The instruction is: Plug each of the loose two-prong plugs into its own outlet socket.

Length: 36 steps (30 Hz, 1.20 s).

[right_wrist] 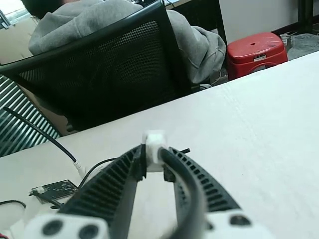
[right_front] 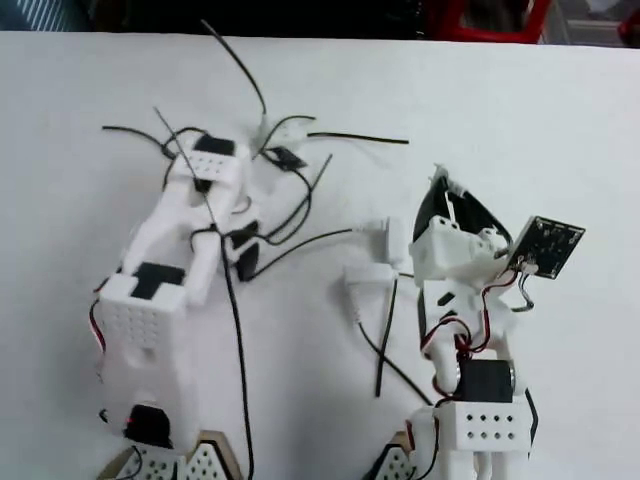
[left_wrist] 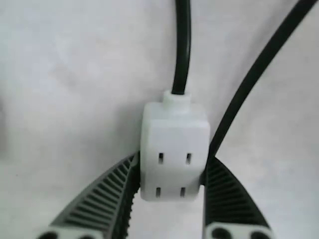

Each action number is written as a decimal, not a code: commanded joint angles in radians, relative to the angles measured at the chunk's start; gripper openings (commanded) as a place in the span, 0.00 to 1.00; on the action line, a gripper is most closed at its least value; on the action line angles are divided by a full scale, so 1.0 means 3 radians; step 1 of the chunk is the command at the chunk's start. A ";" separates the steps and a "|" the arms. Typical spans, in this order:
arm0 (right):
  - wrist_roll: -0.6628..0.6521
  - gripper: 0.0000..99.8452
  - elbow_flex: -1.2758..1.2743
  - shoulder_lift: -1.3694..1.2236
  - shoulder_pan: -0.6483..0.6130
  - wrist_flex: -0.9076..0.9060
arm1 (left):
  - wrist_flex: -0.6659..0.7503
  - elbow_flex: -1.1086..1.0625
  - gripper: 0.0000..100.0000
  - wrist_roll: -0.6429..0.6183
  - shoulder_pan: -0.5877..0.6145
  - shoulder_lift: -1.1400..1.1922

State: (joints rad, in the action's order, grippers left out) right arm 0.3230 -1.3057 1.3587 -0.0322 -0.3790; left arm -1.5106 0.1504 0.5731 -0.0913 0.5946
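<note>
White table (right_front: 560, 120) lay under both arms; my left gripper (left_wrist: 170, 168) clenched the socket block (left_wrist: 174, 139) on its left half; my right gripper (right_wrist: 157, 155) pinched a plug (right_wrist: 154, 142) on its right half; I judged both light, rigid and slick, best held by their flat sides, with the cords (left_wrist: 182, 45) tugging stiffly.

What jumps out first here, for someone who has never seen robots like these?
The left hand grips a white socket block by its sides, with the slots facing the wrist camera. The right hand pinches a small white plug on a black cord. In the high view, thin black cords sprawl across the white table.
</note>
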 commanded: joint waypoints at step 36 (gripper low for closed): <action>-0.0660 0.02 0.0036 -0.0003 -0.1087 -0.0182 | -0.0133 -0.1555 0.02 -0.0419 -0.0263 -0.4166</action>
State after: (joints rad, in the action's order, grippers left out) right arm 0.1680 -1.3057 1.3587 -0.2961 -0.4296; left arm -1.6272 -0.1903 0.4580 -0.2217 -0.4089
